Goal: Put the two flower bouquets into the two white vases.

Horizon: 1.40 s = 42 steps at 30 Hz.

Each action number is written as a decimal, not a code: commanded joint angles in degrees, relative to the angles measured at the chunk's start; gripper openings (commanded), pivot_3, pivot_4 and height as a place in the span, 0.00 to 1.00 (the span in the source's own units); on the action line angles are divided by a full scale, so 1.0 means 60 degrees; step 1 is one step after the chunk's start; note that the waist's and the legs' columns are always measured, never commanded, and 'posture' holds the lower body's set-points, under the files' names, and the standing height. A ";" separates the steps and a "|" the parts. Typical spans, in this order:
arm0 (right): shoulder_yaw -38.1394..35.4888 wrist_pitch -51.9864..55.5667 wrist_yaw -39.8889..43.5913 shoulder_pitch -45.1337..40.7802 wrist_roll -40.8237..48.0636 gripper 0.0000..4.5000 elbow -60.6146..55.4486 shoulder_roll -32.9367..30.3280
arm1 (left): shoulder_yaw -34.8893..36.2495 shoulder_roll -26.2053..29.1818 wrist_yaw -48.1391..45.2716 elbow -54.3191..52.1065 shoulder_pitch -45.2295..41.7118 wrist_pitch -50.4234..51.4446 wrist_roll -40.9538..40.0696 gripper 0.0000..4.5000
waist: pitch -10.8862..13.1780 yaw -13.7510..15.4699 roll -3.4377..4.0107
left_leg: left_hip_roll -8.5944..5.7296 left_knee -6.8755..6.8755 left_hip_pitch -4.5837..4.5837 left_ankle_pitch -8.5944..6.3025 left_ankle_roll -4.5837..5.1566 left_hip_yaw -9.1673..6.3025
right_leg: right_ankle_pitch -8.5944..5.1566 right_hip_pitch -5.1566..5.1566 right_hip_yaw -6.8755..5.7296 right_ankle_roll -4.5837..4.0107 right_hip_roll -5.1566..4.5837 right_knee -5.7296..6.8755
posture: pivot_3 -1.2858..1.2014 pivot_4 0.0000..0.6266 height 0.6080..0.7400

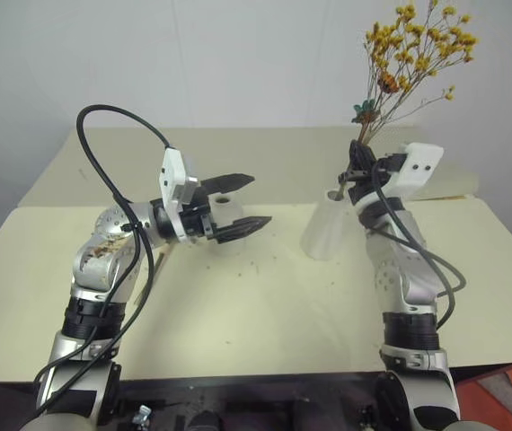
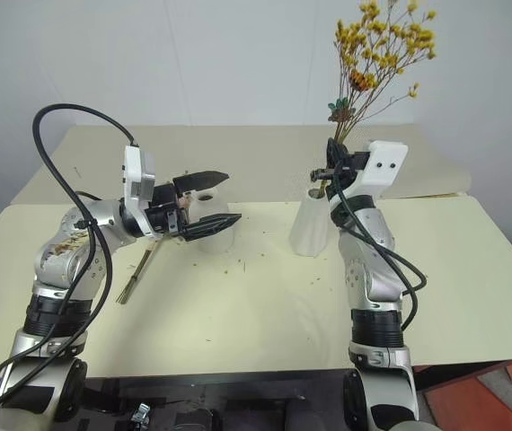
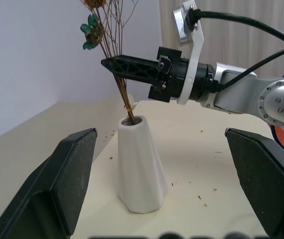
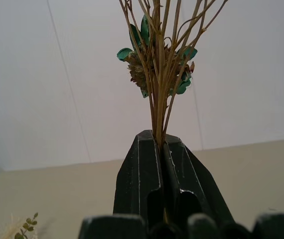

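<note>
My right gripper [image 1: 353, 176] is shut on the thin brown stems of the yellow-orange bouquet [image 1: 418, 40], which stands upright. The stem ends [image 3: 128, 108] reach into the mouth of the tapered white vase [image 1: 326, 230], which stands on the table. My left gripper [image 1: 260, 199] is open and holds nothing; it hovers left of that vase and points toward it. The bottle-shaped white vase [image 2: 211, 215] stands behind the left fingers, which partly cover it. The other bouquet's stems [image 2: 139, 268] lie on the table under my left arm, and its flowers are mostly hidden.
The cream table [image 1: 265, 314] is strewn with small dried crumbs [image 2: 238, 262]. A second cream surface [image 1: 283, 144] adjoins it at the back, below a white wall. An orange-red object [image 1: 507, 395] sits past the table's front right corner.
</note>
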 commanded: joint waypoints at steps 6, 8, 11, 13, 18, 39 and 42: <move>0.0256 -0.1142 0.0334 0.0308 -0.0402 0.01 -0.0206 0.0076 | 0.0363 -0.0087 0.0142 -0.0470 -0.0146 0.0051 -0.0559 1.00 | 0.0000 0.0012 0.0000 | -0.0002 0.0000 -0.0002 0.0000 0.0000 0.0000 | 0.0000 0.0001 0.0000 0.0001 -0.0003 -0.0003 | 0.52 0.24 1.00; 0.0280 -0.1196 0.0416 0.0397 -0.0416 0.01 -0.0220 0.0083 | 0.0360 -0.0088 0.0182 -0.0458 -0.0180 0.0045 -0.0580 1.00 | 0.0000 0.0009 0.0000 | -0.0001 0.0000 -0.0001 0.0000 0.0000 0.0000 | 0.0000 0.0001 0.0000 0.0001 -0.0002 -0.0002 | 0.52 0.24 1.00; 0.0297 -0.1202 0.0612 0.0556 -0.0284 0.13 -0.0362 0.0166 | 0.0416 -0.0089 0.0228 -0.0457 -0.0269 0.0056 -0.0674 1.00 | 0.0000 0.0011 0.0000 | 0.0000 0.0000 0.0001 0.0000 0.0000 0.0000 | 0.0000 0.0001 0.0000 0.0000 -0.0001 -0.0001 | 0.52 0.24 1.00; 0.0394 -0.1226 0.0625 0.0669 -0.0418 0.26 -0.0454 0.0175 | 0.0434 -0.0079 0.0231 -0.0469 -0.0299 0.0071 -0.0715 1.00 | 0.0000 0.0011 0.0000 | -0.0001 0.0000 0.0001 0.0000 0.0000 0.0000 | -0.0001 0.0002 0.0000 0.0001 -0.0001 -0.0002 | 0.52 0.24 1.00; 0.0516 -0.1109 0.0725 0.0983 -0.0382 0.58 -0.0737 0.0185 | 0.0387 -0.0139 0.0286 -0.0350 -0.0368 0.0004 -0.0602 1.00 | 0.0000 0.0014 0.0000 | 0.0000 0.0000 0.0000 0.0000 0.0000 -0.0001 | -0.0001 0.0001 0.0000 0.0001 0.0000 -0.0001 | 0.52 0.24 1.00; -0.0424 0.0024 0.2460 0.3737 0.0799 0.98 -0.4287 -0.2065 | 0.1670 0.0019 0.1412 -0.1327 0.0216 0.0994 -0.1790 1.00 | 0.0001 0.0072 0.0000 | -0.0002 0.0000 -0.0010 0.0000 0.0000 -0.0001 | -0.0040 0.0000 -0.0001 0.0066 -0.0005 -0.0011 | 0.52 0.24 1.00; -0.0746 0.0356 0.3211 0.4698 0.1326 0.98 -0.5047 -0.2900 | 0.2232 0.0223 0.2245 -0.1943 0.0631 0.1743 -0.2316 1.00 | 0.0000 0.0043 0.0000 | 0.0000 0.0000 0.0001 -0.0001 0.0000 0.0001 | -0.0044 0.0010 0.0001 0.0072 -0.0005 -0.0010 | 0.52 0.24 1.00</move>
